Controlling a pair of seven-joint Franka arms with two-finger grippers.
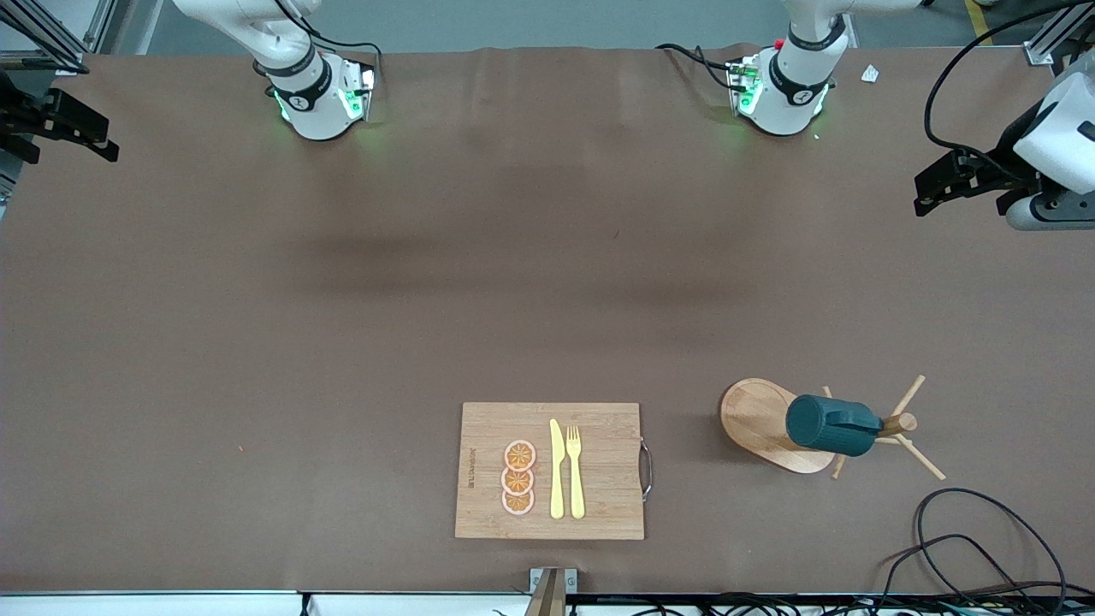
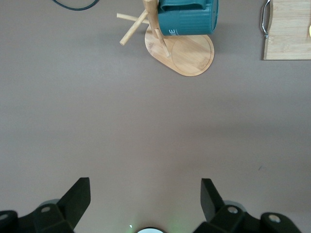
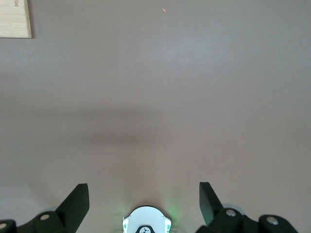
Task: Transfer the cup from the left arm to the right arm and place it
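The dark teal cup [image 1: 825, 423] hangs sideways on a peg of the wooden rack [image 1: 757, 419], toward the left arm's end of the table and near the front camera. It also shows in the left wrist view [image 2: 187, 17], on the rack [image 2: 192, 56]. My left gripper [image 1: 928, 192] is up in the air at the left arm's end of the table, open and empty [image 2: 146, 184], well apart from the cup. My right gripper [image 1: 98, 137] is up at the right arm's end, open and empty [image 3: 143, 187]. Both arms wait.
A wooden cutting board [image 1: 599, 505] with a metal handle lies beside the rack, toward the right arm's end. It carries three orange slices [image 1: 518, 477], a yellow knife [image 1: 557, 470] and a yellow fork [image 1: 575, 470]. Black cables [image 1: 967, 530] lie at the table's corner near the rack.
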